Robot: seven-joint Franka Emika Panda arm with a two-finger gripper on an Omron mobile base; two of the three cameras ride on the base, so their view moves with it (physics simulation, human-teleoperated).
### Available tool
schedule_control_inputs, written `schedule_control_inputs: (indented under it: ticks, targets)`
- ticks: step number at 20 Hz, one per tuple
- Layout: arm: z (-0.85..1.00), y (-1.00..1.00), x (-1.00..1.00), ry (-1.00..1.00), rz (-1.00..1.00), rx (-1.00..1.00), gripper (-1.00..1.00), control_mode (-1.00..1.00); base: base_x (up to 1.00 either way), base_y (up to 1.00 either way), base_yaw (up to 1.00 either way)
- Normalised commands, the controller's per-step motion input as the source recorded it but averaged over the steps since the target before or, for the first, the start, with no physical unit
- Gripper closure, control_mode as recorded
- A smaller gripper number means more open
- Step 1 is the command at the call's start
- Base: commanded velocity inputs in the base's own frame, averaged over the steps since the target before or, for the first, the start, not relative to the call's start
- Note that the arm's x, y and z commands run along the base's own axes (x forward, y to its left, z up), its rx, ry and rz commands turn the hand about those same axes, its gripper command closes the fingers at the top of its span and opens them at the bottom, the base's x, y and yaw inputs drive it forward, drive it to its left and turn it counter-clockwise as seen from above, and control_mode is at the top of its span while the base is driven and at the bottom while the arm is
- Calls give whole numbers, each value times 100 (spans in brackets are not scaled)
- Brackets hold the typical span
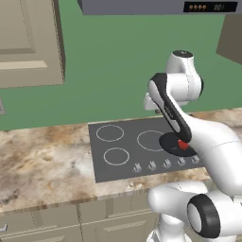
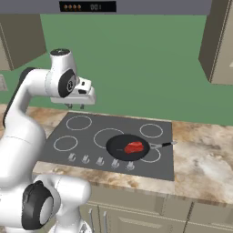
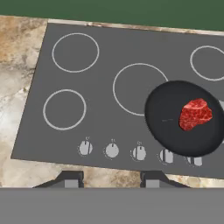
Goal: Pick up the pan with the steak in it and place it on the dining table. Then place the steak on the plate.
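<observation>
Above the dark glass cooktop (image 2: 109, 141), the two-finger hand (image 2: 75, 107) hangs in the air, its dark fingertips (image 3: 70, 178) set partly apart and closed on nothing. To one side of it, well apart, sits the round, flat black frying pan (image 2: 127, 148) on the cooktop's front right burner ring and part of the centre ring, just behind the row of grey knobs (image 3: 139, 153). The small red lump of raw steak (image 2: 134, 147) lies inside, off-centre. In the right base view the pan's thin dark handle (image 2: 163, 145) runs away from the arm toward the marbled tabletop (image 2: 205, 159); the long axis lies along the cooktop's front edge. Likely hazards: a grasp far out on the handle may let the pan tilt and the steak slide out; a low approach may strike the knobs or rim.
</observation>
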Motion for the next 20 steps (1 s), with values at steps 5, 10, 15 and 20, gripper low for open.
schedule_control_inputs:
  ticks: [5,10,15,20]
  targets:
    - [-13,-52,-6,-1,4,6,-100,-100,0,0,0]
    - [-21,-100,-7,-3,1,16,-100,-100,0,0,0]
    - [-20,-100,0,-4,-2,17,-100,-100,0,0,0]
    - [-23,-91,24,-1,-14,14,-100,-100,0,0,0]
